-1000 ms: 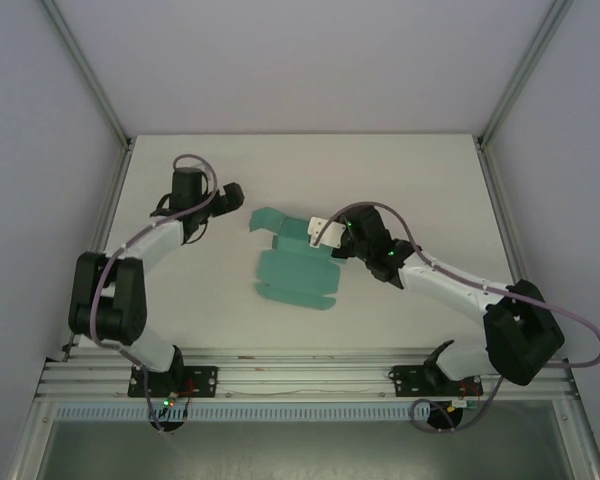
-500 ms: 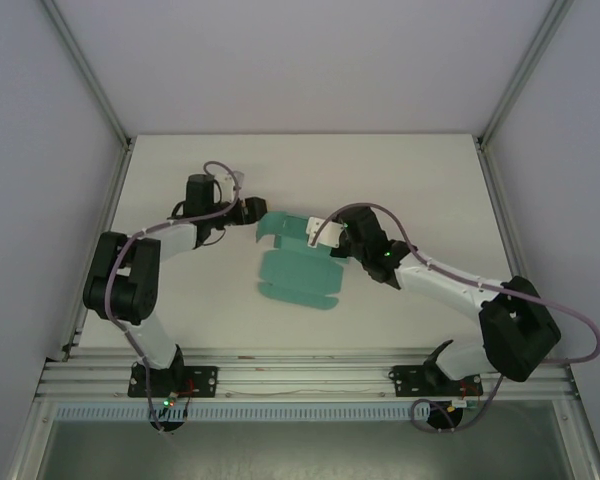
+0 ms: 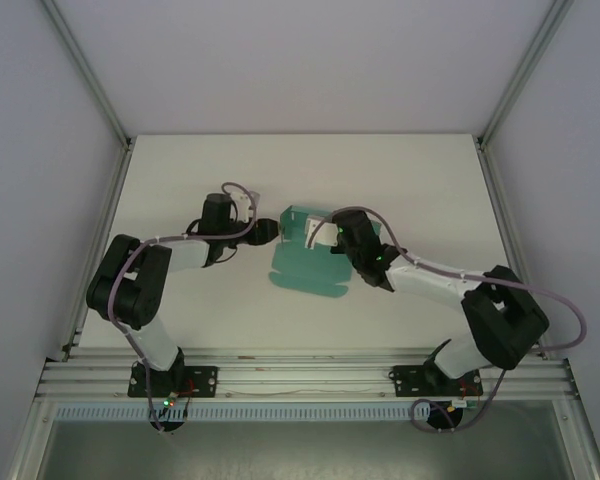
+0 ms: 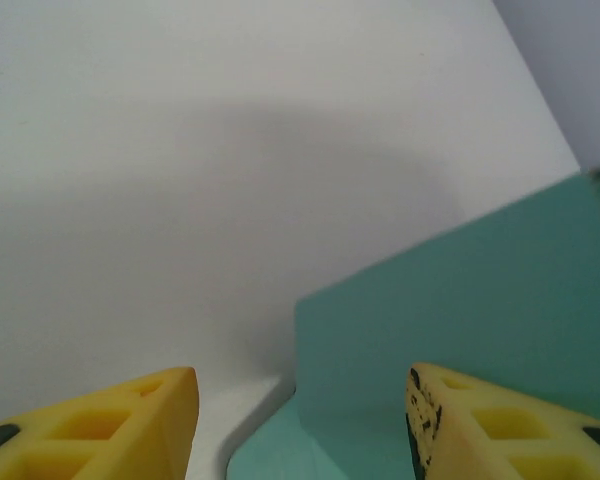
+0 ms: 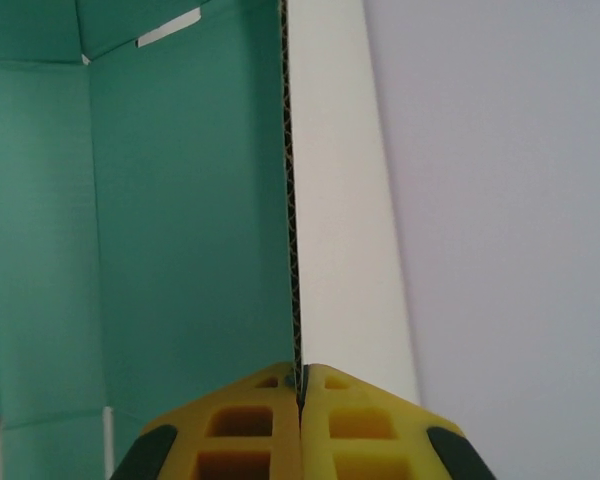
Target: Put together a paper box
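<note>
Top external: paper box [image 3: 305,268] is seen mid table [image 3: 180,180], bare surface all round, long axis left-to-right, far wall raised. Right gripper [image 5: 300,385] is clamped on its wall; left gripper [image 4: 300,400] is half open.

Both arms reach inward, elbows bent — left gripper [image 4: 301,395] half open, right gripper [image 5: 300,385] pinched on the paper box [image 3: 305,268].

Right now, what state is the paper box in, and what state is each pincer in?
paper box: partly folded, lower panel lying on the table, some walls raised.
right pincer: shut on the edge of a raised box wall.
left pincer: open, up against a raised flap on the box's other side, not clamping it.
</note>
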Robot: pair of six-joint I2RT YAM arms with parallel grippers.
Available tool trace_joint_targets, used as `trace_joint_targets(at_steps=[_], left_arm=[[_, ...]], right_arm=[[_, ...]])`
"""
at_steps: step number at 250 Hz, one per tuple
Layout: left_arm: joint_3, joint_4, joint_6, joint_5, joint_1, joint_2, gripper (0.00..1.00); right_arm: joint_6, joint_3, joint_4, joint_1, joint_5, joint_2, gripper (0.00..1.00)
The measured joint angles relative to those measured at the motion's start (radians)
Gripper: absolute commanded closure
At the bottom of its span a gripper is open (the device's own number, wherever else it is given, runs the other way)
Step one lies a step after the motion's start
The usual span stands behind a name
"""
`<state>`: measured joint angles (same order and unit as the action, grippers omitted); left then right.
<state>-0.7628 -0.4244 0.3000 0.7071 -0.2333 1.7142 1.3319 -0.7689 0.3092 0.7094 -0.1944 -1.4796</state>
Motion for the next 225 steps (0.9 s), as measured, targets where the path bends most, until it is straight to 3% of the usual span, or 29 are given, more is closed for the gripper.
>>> trace_joint_targets(at_steps=[42, 112, 225], left_arm=[[0.024, -0.061, -0.023, -0.009, -0.006, 0.003, 0.42], [0.039, -0.147, -0.097, -0.008, -0.037, 0.036, 0.40], [0.042, -0.197, -0.169, -0.034, -0.066, 0.100, 0.39]], right_arm=[[0.116, 0.043, 0.166, 0.018, -0.080, -0.096, 1.00], [0.227, 0.070, 0.369, 0.031, -0.109, -0.171, 1.00], [0.236, 0.072, 0.382, 0.037, -0.124, -0.190, 1.00]])
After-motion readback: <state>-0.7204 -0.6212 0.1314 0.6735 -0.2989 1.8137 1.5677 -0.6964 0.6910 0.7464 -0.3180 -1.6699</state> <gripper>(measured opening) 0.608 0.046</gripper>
